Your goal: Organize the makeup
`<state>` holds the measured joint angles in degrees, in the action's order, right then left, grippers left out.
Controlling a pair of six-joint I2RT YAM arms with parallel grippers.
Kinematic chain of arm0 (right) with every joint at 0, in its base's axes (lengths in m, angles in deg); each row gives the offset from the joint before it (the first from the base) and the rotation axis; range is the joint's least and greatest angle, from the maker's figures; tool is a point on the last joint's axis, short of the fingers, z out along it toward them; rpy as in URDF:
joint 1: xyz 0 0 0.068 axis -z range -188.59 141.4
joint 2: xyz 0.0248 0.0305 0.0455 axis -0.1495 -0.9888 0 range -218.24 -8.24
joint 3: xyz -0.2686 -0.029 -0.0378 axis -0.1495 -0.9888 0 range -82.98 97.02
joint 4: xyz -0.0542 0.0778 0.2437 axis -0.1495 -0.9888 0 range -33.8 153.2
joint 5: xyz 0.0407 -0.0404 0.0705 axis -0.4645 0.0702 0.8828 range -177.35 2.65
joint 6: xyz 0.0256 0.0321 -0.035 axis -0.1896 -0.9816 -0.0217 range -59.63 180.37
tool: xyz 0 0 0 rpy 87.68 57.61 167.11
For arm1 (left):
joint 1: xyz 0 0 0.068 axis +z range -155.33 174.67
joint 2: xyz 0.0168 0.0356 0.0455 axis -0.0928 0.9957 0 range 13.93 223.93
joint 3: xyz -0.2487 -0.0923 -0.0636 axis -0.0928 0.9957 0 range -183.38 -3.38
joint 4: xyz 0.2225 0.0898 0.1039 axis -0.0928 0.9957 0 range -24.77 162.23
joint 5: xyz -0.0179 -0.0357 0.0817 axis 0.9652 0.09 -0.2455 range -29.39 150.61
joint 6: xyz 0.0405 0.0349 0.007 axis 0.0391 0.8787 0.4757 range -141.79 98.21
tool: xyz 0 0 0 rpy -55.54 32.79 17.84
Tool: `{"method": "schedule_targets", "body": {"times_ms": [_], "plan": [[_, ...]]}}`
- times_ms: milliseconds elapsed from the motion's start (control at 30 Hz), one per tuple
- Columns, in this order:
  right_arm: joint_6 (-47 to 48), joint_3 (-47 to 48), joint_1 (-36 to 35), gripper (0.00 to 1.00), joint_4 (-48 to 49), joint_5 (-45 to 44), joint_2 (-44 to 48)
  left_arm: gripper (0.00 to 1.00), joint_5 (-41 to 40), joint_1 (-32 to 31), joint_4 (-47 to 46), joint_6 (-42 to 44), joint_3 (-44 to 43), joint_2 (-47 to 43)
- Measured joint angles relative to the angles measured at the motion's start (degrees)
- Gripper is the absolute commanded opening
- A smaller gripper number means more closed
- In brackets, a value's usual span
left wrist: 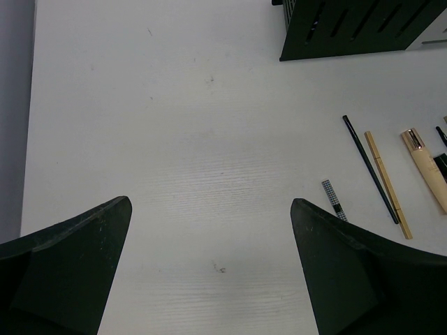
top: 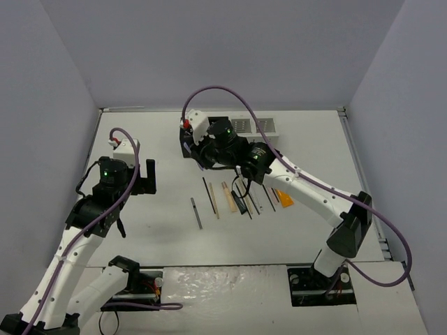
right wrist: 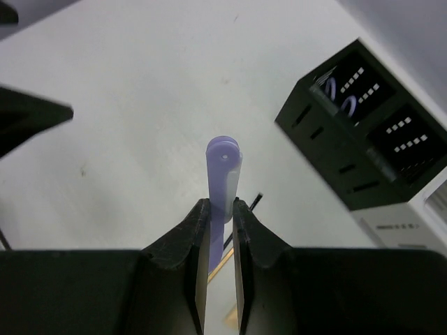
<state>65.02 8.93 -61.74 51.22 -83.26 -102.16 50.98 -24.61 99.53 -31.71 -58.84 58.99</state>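
My right gripper (right wrist: 222,204) is shut on a lilac tool (right wrist: 223,164) and holds it above the table, at the black organizer's front left edge. Lilac scissors handles (right wrist: 336,94) stand in one of its slots. In the top view the right gripper (top: 188,148) is by the organizer's left end. The rest of the makeup lies in a row on the table: a checkered stick (top: 196,213), a black pencil (top: 208,192), a tan pencil (top: 214,201), a cream tube (top: 229,199) and a flat orange tube (top: 283,197). My left gripper (top: 145,178) is open and empty over bare table (left wrist: 209,139).
A white slotted organizer (top: 255,125) stands right of the black one at the back. The left wrist view shows the black organizer's corner (left wrist: 349,28) and the pencils (left wrist: 377,178) below it. Grey walls close in the table's sides.
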Motion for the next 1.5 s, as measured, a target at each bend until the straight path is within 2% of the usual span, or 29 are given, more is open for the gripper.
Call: {"method": "schedule_targets", "body": {"times_ms": [100,367,633,1233,1367,1500], "plan": [[0.1,3.4,1.9,0.00,7.4,-0.8,-3.6,0.97,0.4,0.3,-0.2,-0.2,0.2,0.0],[-0.1,3.8,8.8,0.00,27.6,-1.5,-14.4,0.97,0.8,0.8,-0.4,-0.6,1.1,0.5],[-0.8,4.6,11.1,0.00,40.2,-1.1,-23.5,0.97,0.8,1.8,-0.4,-1.0,1.2,1.2],[-1.2,9.7,12.8,0.01,47.8,-1.4,-35.2,0.97,3.0,3.6,-0.8,-1.3,1.7,0.5],[-1.5,10.6,13.5,0.09,47.8,-1.7,-37.2,0.97,3.6,3.7,-0.8,-1.4,1.7,0.5],[-1.7,11.4,13.8,0.23,47.3,-1.8,-38.1,0.97,4.0,4.1,-0.8,-1.4,1.7,0.5]]}}
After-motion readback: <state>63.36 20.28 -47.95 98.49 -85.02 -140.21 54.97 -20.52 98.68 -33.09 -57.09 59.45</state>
